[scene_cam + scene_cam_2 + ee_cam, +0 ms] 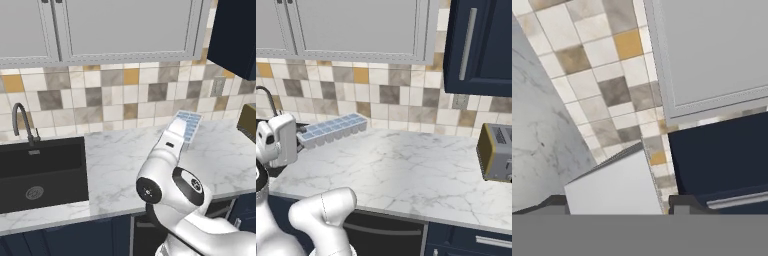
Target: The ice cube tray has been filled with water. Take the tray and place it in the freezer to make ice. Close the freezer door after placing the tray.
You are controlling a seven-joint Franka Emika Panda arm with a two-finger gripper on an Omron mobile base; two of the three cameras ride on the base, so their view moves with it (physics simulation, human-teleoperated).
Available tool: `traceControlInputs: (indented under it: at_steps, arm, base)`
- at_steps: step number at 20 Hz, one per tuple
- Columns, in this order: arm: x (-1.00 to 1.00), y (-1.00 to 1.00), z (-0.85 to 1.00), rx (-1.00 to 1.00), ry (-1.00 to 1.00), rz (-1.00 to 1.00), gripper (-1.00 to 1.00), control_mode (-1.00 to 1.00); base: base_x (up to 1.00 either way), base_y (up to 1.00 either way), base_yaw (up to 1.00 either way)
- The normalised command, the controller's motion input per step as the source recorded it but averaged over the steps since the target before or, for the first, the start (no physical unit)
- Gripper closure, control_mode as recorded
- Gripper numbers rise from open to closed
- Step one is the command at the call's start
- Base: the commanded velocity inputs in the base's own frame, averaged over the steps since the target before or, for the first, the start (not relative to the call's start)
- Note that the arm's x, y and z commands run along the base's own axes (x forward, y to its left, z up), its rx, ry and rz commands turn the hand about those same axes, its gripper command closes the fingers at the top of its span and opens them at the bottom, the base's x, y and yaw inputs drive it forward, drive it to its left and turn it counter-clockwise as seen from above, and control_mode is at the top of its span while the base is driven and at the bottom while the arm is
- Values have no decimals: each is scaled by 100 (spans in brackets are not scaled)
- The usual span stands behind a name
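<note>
The ice cube tray [332,129] was off the surface [406,170], raised in the air in front of the tiled backsplash [381,85], sticking out from the end of the arm. In the hand view the hand [617,201] was closed on the ice cube tray, with a dark fingertip at each side of the tray's pale underside. The tray looked held by one short end, probably so the rest could go in first on a freezer shelf. It was close to level in the right base view, which should help keep the water [189,125] in. The pale blue cells appeared full; no spill visible. A toaster [497,152] sat well apart at the right of the surface, and the sink [40,172] at the left. Carry to the freezer not yet done.
</note>
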Motion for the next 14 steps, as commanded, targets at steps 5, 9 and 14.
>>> traceControlInputs:
  at_steps: [5,9,14]
  arm:
    - [0,-52,0,-9,-4,10,100,-100]
    - [0,-65,0,-9,-8,7,100,-100]
    - [5,-64,0,-9,-17,7,100,-100]
  base:
    - [0,0,0]
    - [0,0,0]
    - [0,0,0]
